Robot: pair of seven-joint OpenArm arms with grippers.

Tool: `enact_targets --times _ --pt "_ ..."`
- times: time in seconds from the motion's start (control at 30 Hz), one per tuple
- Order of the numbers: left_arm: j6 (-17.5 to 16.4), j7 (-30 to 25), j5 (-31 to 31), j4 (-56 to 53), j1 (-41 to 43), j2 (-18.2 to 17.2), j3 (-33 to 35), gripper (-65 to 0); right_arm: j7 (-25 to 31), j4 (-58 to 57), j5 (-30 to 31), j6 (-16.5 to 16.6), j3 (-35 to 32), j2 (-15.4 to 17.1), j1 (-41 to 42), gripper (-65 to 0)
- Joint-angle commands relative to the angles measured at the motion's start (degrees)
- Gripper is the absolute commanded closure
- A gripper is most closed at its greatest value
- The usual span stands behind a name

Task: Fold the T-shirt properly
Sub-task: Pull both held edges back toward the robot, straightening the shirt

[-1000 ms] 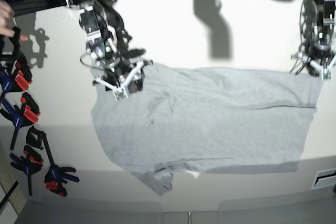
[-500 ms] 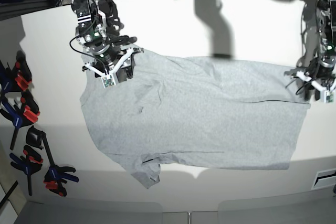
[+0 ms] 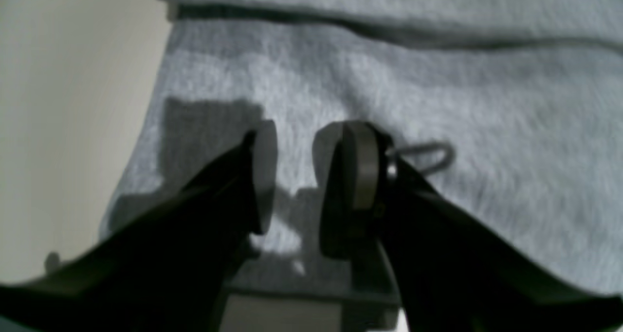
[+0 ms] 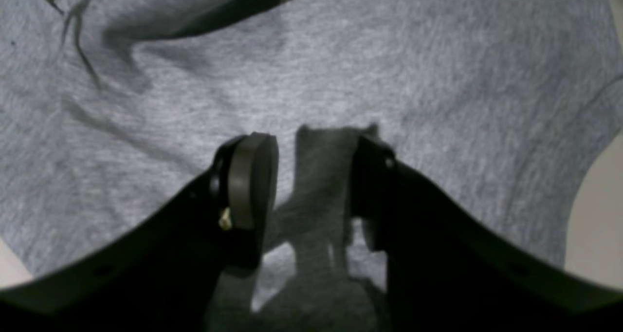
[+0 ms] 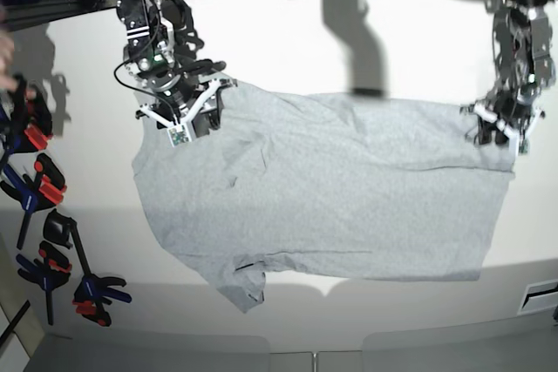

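left gripper (image 5: 499,131) moved inward, jaws seemingly parted

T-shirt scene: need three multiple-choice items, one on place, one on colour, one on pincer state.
1. Where is the right pincer in the base view?
A. over the T-shirt's upper left corner
B. over the clamps
C. off the table

2. What colour is the T-shirt?
A. white
B. light grey
C. navy

3. How do the left pincer's jaws stand?
A. apart, nothing between the pads
C. shut on a clamp
B. shut on a sleeve

Key: 1 A, the base view shows it at that corner. 2 B, heathered grey cloth in every view. 3 A, the left wrist view shows cloth through the gap.
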Motion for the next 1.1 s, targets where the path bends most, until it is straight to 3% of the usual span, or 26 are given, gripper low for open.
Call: enact_targets --times 0.0,0.4,0.67,0.73,0.9,1.07 --pt "0.44 4.26 1.09 0.42 2.23 -1.14 -0.13 -20.2 -8.44 -0.85 -2.93 0.83 -0.17 0.94 -2.10 -27.3" --pt "1.18 4.42 1.01 4.70 20.35 -1.38 -0.28 -20.1 -8.41 3.39 -2.95 0.87 -0.20 4.59 -10.34 -27.3" --pt "8.90 5.20 1.11 19.54 36.72 0.22 -0.33 -20.2 -9.79 9.46 -3.13 0.74 -0.17 9.01 -14.05 -27.3" --pt "9.09 5.20 1.57 22.64 39.45 1.18 -0.35 -20.2 -10.73 9.49 -3.15 0.74 -0.13 9.68 -14.05 -27.3" --pt "9.55 5.25 5.44 27.10 42.14 3.87 -0.35 -20.2 -13.09 9.49 -3.19 0.72 -0.13 10.38 -14.08 -27.3" --pt "13.14 7.23 7.21 28.02 42.53 4.17 -0.66 -20.2 -15.74 9.51 -6.27 0.70 -0.13 11.02 -14.86 -27.3"
